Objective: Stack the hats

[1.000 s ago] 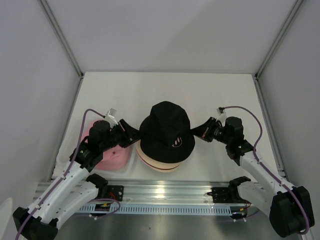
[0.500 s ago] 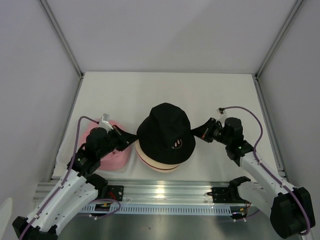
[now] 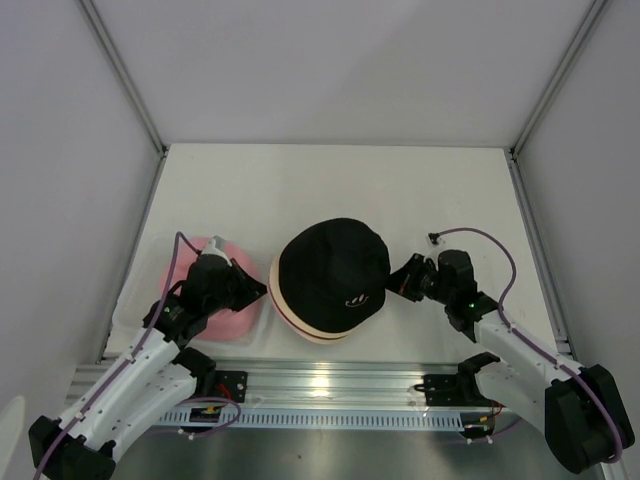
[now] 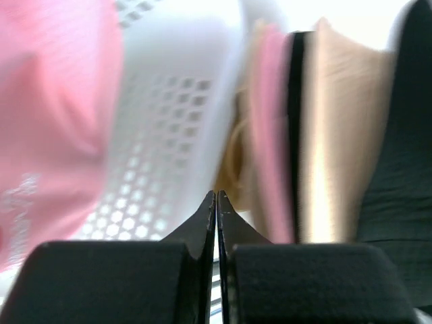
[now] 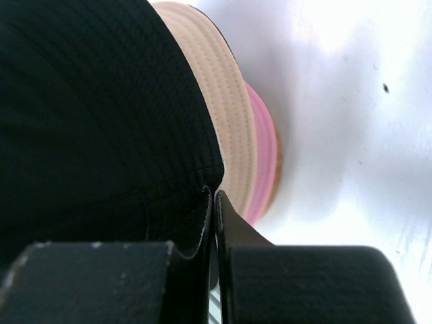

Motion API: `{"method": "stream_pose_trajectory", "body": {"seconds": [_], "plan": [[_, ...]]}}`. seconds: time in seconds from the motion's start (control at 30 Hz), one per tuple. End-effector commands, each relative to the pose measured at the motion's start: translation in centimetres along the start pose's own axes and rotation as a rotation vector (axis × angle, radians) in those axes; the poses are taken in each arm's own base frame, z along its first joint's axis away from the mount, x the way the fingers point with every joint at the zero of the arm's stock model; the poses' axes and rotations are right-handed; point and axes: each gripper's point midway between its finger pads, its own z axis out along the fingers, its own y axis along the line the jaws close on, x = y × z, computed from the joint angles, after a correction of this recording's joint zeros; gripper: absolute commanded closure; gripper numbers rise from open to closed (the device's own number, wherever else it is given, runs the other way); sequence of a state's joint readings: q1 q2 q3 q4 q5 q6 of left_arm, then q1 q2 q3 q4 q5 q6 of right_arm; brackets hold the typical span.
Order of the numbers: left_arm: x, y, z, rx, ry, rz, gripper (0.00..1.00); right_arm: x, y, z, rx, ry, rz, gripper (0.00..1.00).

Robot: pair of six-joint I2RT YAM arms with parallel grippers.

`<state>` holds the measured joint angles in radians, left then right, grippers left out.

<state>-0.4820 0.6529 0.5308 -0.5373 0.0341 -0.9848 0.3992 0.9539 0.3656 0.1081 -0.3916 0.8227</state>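
Observation:
A black hat [image 3: 330, 268] with a small white logo tops a stack in mid-table, over a cream-beige hat [image 3: 300, 328] and a pink brim. In the right wrist view the black hat [image 5: 94, 115], cream brim [image 5: 226, 115] and pink brim [image 5: 263, 162] are layered. My right gripper [image 3: 398, 284] [image 5: 213, 191] is shut at the black hat's right brim edge, which runs into its tips. My left gripper [image 3: 262, 290] [image 4: 216, 194] is shut and empty, just left of the stack [image 4: 337, 135]. Another pink hat [image 3: 222, 312] [image 4: 47, 121] lies in a white basket.
The white perforated basket [image 4: 169, 135] stands at the left, close beside the stack. A tan edge [image 5: 277, 192] shows under the pink brim. An aluminium rail [image 3: 320, 385] runs along the near edge. Grey walls enclose the white table [image 3: 330, 190].
The black hat has come down from a tall, stretched shape to sit low and round on the stack. Both grippers have moved lower and nearer; the left one has drawn away from the hat.

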Motion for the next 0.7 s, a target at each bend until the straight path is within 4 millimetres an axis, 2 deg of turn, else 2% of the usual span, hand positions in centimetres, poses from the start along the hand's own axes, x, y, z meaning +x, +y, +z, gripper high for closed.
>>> {"method": "stream_pose_trajectory", "body": {"seconds": [0.0,0.07,0.17,0.2,0.27,0.3,0.37,0.43,0.47,0.5,0.53,0.6,0.63,0.67], "plan": [[0.0,2.2,-0.5,-0.090,-0.013,0.058,0.99,3.1,-4.7,-0.1,0.148,0.076,-0.012,1.00],[0.2,2.6,-0.7,-0.109,-0.004,0.063,0.99,3.3,-4.7,-0.1,0.151,0.082,-0.022,1.00],[-0.1,2.0,-1.3,-0.088,-0.011,0.077,0.99,2.6,-3.4,-0.1,0.122,0.074,-0.055,1.00],[-1.2,0.6,-2.2,-0.053,-0.045,0.091,0.99,2.4,-3.1,-0.2,0.116,0.070,-0.064,1.00],[-1.9,0.2,-3.3,-0.055,-0.064,0.113,0.98,1.8,-2.2,-0.6,0.109,0.066,-0.087,1.00],[-3.5,-1.4,-4.9,-0.030,-0.113,0.139,0.96,1.5,-1.8,-0.6,0.100,0.060,-0.097,1.00],[-4.6,-2.3,-6.1,-0.027,-0.145,0.167,0.83,1.1,-0.9,-0.9,0.080,0.054,-0.112,1.00],[-6.5,-4.6,-8.1,0.014,-0.197,0.206,0.74,0.7,0.1,-1.0,0.055,0.049,-0.122,1.00],[-7.0,-5.9,-8.7,0.052,-0.209,0.222,0.62,0.6,0.3,-1.0,0.053,0.049,-0.122,1.00],[-7.4,-7.2,-8.8,0.097,-0.219,0.253,0.56,0.5,0.6,-1.1,0.046,0.049,-0.123,1.00],[-6.9,-8.1,-8.4,0.133,-0.180,0.262,0.45,0.4,0.8,-1.1,0.040,0.047,-0.125,1.00],[-6.9,-10.5,-8.1,0.235,-0.161,0.284,0.38,0.3,0.9,-1.1,0.036,0.046,-0.124,1.00],[-6.0,-11.3,-7.9,0.280,-0.113,0.292,0.35,0.4,0.9,-1.1,0.037,0.046,-0.129,1.00],[-5.4,-11.0,-6.5,0.274,-0.074,0.293,0.34,0.3,0.9,-1.1,0.039,0.046,-0.126,1.00]]}}
